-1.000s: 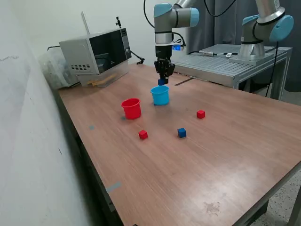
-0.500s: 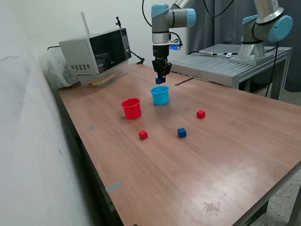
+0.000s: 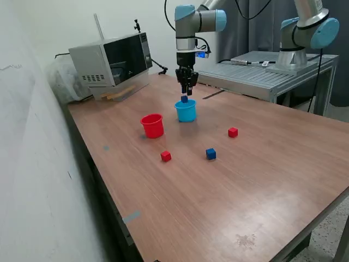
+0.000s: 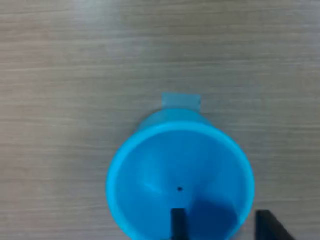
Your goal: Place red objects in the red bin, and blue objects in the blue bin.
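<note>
One dark blue cube (image 3: pixel 184 99) is held at the blue cup's (image 3: pixel 186 111) mouth, in the pincer's fingertips (image 3: pixel 186 89). Red cup (image 3: pixel 152 125) stands beside. Three more cubes lie apart on the worktop (image 3: pixel 262 180).

A small round light blue cup (image 3: pixel 186 111) stands upright and open on a wooden table, seen from directly above in the wrist view (image 4: pixel 150 165) as a smooth cyan bowl. A dark blue cube (image 3: pixel 184 99) sits at the cup's mouth, just above its rim; in the wrist view it shows as a darker blue patch (image 4: pixel 212 217) inside the cup. To the exterior view's left, close beside it, stands a matching red cup (image 3: pixel 152 125). Nearer the camera lie three loose cubes, well apart: one red (image 3: pixel 166 156), one dark blue (image 3: pixel 210 154), one red (image 3: pixel 233 132).
</note>
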